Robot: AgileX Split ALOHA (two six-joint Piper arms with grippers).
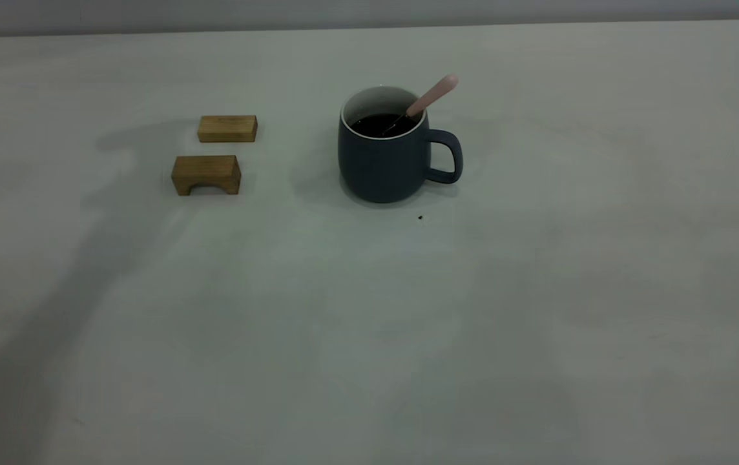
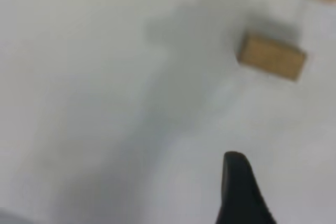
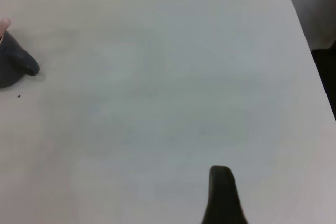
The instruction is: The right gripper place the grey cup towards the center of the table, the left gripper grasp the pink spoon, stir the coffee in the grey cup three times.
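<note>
One grey cup (image 1: pixel 385 158) stands mid-table (image 1: pixel 369 336), coffee (image 1: pixel 379 124) inside, the pink spoon (image 1: pixel 431 97) leaning in it. Two wooden blocks (image 1: pixel 208 174) sit apart. My left gripper (image 2: pixel 239 192) and right gripper (image 3: pixel 223 195) hover away; finger spread, I can't tell.

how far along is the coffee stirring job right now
The grey cup stands near the middle of the table, so placing looks done. The pink spoon leans in the coffee against the rim, with no hand on it. Nothing is in hand: the left hand and right hand both hang over bare table. Whether the three stirs happened cannot be told.
</note>
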